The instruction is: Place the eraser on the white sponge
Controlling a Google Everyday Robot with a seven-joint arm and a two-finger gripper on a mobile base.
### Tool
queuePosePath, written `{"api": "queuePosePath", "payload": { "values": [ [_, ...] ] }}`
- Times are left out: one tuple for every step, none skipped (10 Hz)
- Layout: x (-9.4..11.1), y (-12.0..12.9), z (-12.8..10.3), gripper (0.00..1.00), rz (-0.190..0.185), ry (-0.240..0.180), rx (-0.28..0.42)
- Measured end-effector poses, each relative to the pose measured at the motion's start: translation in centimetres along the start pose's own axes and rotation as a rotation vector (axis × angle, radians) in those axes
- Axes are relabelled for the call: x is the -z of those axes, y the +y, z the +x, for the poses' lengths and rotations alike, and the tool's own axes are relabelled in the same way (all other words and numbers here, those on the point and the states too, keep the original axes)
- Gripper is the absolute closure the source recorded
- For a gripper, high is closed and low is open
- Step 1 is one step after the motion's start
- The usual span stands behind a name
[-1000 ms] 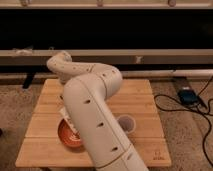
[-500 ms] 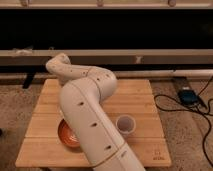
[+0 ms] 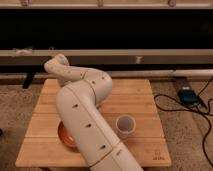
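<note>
Pincer: hidden behind the arm (image 3: 75, 95) over the desk's (image 3: 142, 95) far-left part (grip cannot be told); eraser, white sponge unseen. Nearer than it: orange bowl (image 3: 65, 137), and rightward a white cup (image 3: 125, 125), contents unclear.

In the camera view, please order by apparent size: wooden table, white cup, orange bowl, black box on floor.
1. wooden table
2. orange bowl, half hidden by arm
3. white cup and black box: alike, not ranked.
The hand: hidden behind arm, table's far left.
</note>
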Motion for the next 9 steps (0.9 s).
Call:
{"api": "queuePosePath", "payload": {
  "values": [
    [0.3, -0.1, -0.3, 0.80, 0.003, 0.003, -0.003],
    [0.6, -0.1, -0.8, 0.89, 0.006, 0.007, -0.010],
    [0.9, -0.2, -1.1, 0.97, 0.004, 0.016, -0.015],
    [1.2, -0.2, -1.3, 1.00, -0.001, 0.026, -0.020],
    [1.9, -0.3, -1.9, 1.00, -0.006, 0.038, -0.027],
    [3.1, -0.4, -2.7, 1.00, -0.018, 0.059, -0.040],
    [4.4, -0.6, -3.4, 1.00, -0.033, 0.087, -0.053],
    [5.3, -0.7, -3.9, 1.00, -0.044, 0.106, -0.062],
    [6.1, -0.9, -4.6, 1.00, -0.054, 0.124, -0.072]
  ]
}}
